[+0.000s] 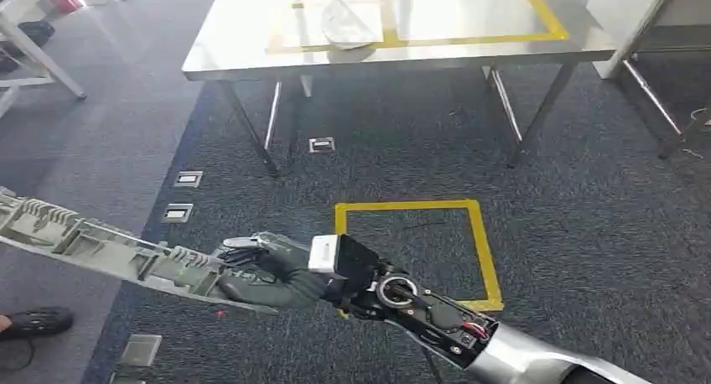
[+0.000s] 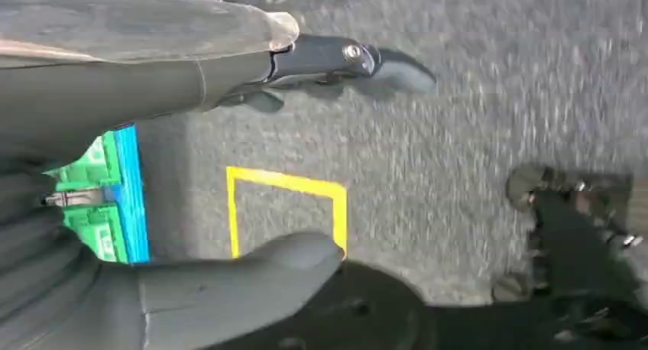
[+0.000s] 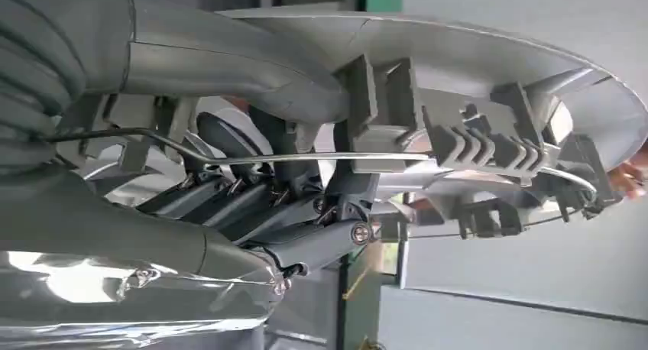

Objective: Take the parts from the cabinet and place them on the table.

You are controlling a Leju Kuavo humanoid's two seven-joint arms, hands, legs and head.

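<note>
A steel bench (image 1: 251,61) stands ahead across dark carpet, one pale part (image 1: 348,23) already lying inside its yellow tape outline. The robot's right hand (image 1: 272,273) grips one end of a long grey ribbed part (image 1: 92,240), whose long axis runs out to the robot's left, tilting slightly upward, well short of the bench. Held by one end, the part could sag, twist loose, or clip a bench leg in passing. The left hand (image 2: 252,174) hangs empty, fingers apart, above the carpet.
</note>
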